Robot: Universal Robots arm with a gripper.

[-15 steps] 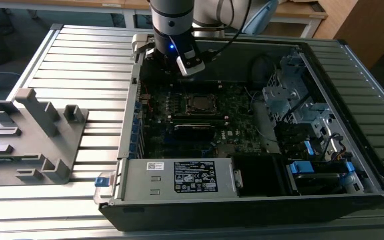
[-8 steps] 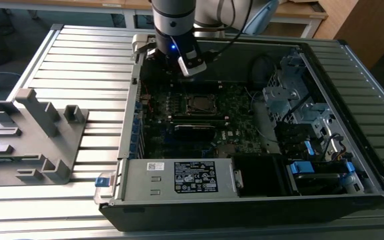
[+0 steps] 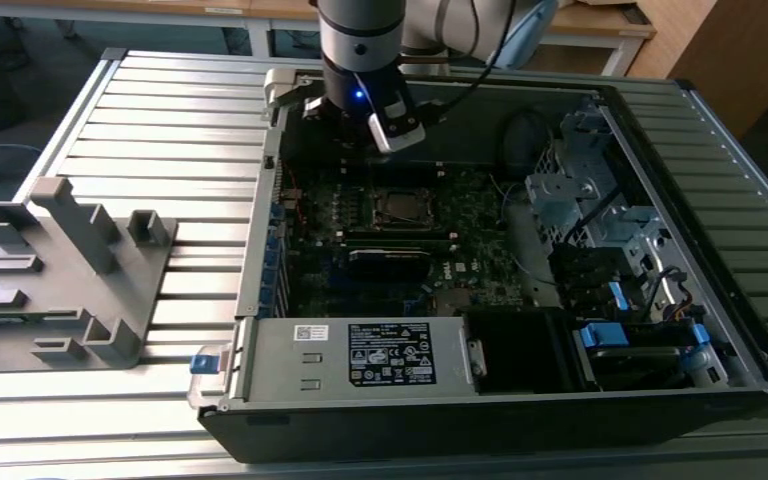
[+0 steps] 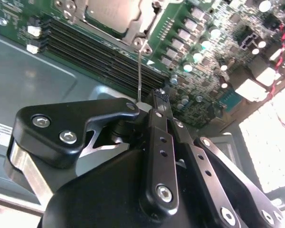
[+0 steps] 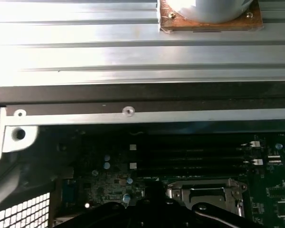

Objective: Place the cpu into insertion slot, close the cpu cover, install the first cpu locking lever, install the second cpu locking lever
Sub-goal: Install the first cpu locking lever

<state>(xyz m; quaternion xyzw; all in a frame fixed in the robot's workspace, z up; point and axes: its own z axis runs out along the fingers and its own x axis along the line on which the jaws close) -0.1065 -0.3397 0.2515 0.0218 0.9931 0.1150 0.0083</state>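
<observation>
- Gripper point(image 4: 157, 100): black, on a single arm, set low inside an open computer case point(image 3: 259, 330), over the motherboard point(image 4: 213, 52). The jaws are shut.
- Cpu point(image 4: 109, 12): dull silver top, lying flat in the insertion slot point(image 3: 398, 207), just ahead of the jaws and apart from them.
- Cpu cover point(image 4: 133, 37): thin metal frame, down over the cpu, its cut-out showing the silver top.
- Locking lever point(image 4: 140, 71): thin metal rod running from the cover's near corner straight to the jaws. Its free end meets them; whether it is clasped or only touched cannot be told.
- Memory slots point(image 4: 95, 52): long dark rows just beside the insertion slot, near the jaws.
- Power-supply box point(image 3: 384, 355): grey, labelled, well apart from the jaws, on the far side of the insertion slot from them.
- Grey fixture point(image 3: 64, 270): outside the case on the slatted metal table point(image 3: 157, 120), well apart from the jaws, toward the exterior view's left.
</observation>
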